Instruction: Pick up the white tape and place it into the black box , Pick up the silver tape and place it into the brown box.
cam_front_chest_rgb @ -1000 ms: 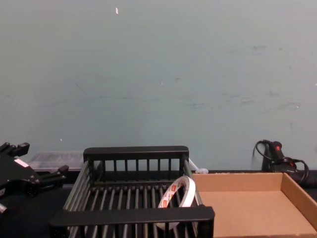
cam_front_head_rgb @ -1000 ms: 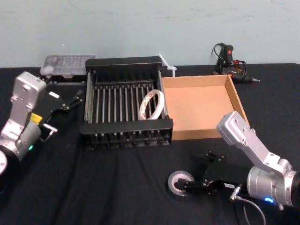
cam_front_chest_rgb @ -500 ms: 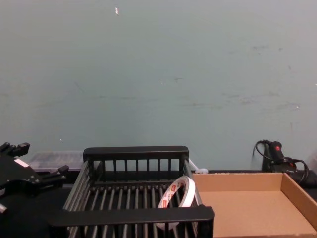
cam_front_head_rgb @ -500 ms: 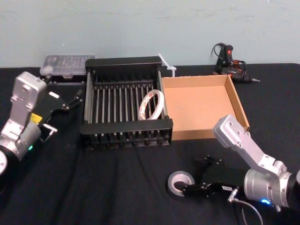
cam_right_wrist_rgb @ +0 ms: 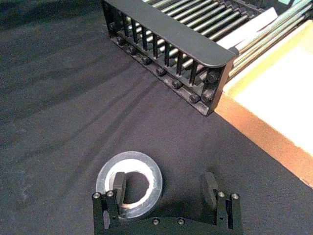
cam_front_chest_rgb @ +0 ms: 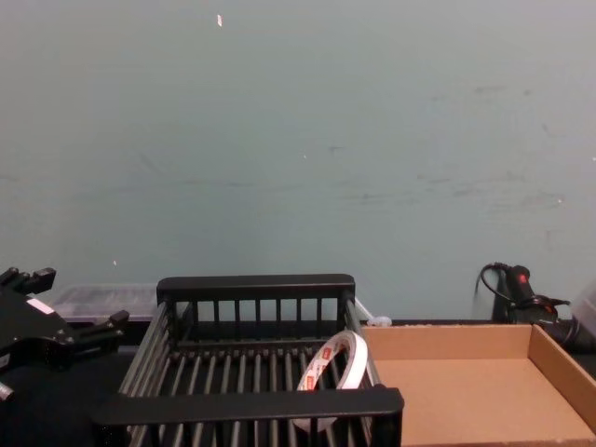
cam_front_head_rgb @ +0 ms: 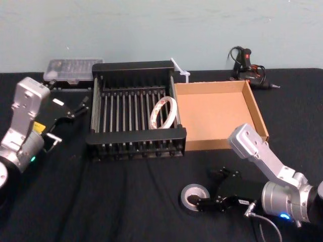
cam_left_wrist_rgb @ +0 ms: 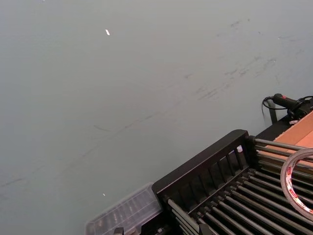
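Black cloth table [cam_front_head_rgb: 116,201], teal wall behind. Black box [cam_front_head_rgb: 133,66] sits mid-table. White tape [cam_front_head_rgb: 163,112] is already inside it, on edge and leaning at the box's right side, so that half looks done. Brown box [cam_front_head_rgb: 257,108] is right up against the black box's right side, its floor bare. Silver tape [cam_front_head_rgb: 195,194] lies flat on the cloth, near of the brown box's near-left corner and apart from it.

Right gripper [cam_right_wrist_rgb: 164,183] is down at the silver tape with jaws spread. One finger [cam_right_wrist_rgb: 119,182] is inside the roll's hole; the other is outside the roll on its right, with bare cloth between it and the roll. Nothing is pinched yet. Left gripper [cam_front_head_rgb: 69,120] is parked left of the black box, jaws spread, holding nothing.

Step in hand, as I read it: grasp the silver tape by one side of its ring.

How to do it well:
- Keep the tips low, so they catch the full height of the roll's wall without digging into the cloth.
- Close slowly. The outer finger has a gap to cross, and the roll will likely slide until both fingers bear on it.
- Check the pinch is square before lifting. Held by one side only, the roll could tilt or swing.
- Lift straight up, high enough to clear the brown box's low near wall.
- Carry it far and a bit right, and let go low over the open floor, not at the rim.
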Robot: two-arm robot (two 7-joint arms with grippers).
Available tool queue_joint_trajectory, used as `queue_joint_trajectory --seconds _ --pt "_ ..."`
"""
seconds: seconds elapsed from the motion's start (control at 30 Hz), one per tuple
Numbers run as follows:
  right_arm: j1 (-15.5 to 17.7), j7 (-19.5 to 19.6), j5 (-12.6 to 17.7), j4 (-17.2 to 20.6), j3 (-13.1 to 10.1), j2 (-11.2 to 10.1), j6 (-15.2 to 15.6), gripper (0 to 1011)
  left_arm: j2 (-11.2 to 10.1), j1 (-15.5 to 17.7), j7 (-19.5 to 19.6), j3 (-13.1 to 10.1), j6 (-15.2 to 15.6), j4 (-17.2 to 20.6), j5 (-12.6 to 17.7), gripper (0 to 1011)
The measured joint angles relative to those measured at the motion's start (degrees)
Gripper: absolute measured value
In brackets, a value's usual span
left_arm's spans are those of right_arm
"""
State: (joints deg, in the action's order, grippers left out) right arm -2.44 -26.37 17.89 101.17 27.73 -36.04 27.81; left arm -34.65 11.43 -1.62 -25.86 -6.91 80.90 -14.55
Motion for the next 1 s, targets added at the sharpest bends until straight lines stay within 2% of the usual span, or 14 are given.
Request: queue_joint_trajectory --seconds 1.0 --pt "0.1 0.0 0.0 0.1 0.0 -0.1 0.0 1002 0.0 0.0 0.0 0.0 0.0 0.0 0.0 1001"
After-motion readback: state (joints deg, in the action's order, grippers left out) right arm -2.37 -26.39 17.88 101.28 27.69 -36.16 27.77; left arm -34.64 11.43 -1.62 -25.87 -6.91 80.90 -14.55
